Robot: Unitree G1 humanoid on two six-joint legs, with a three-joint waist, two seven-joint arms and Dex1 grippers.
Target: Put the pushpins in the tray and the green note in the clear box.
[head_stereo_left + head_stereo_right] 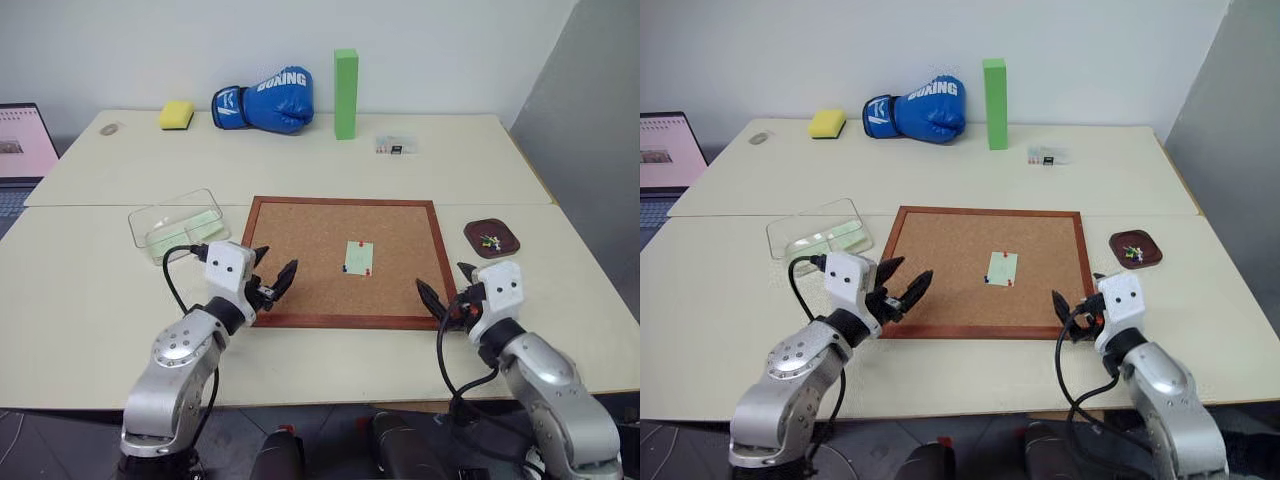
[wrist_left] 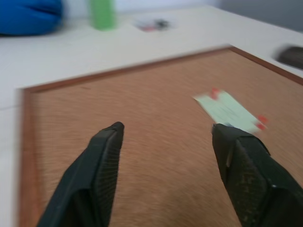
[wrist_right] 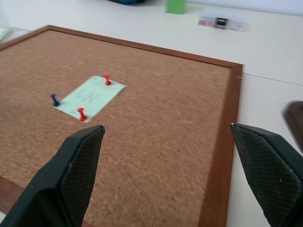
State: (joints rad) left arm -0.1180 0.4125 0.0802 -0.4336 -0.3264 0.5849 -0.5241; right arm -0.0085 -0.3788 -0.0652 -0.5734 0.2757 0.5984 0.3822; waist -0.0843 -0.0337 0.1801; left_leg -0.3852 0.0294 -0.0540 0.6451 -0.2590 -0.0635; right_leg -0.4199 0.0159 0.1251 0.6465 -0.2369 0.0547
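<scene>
The green note lies flat on a wood-framed corkboard, right of its middle. Pushpins hold it: two red ones and a dark blue one at its edges. The brown tray sits right of the board with a few coloured pins in it. Left of the board stands the clear box, with pale green paper inside. My left gripper hovers open over the board's near left corner. At the near right corner my right gripper is open too. Both are empty.
Along the back of the table stand a blue boxing glove, a tall green block, a yellow sponge and a small clear case. A laptop is at the far left.
</scene>
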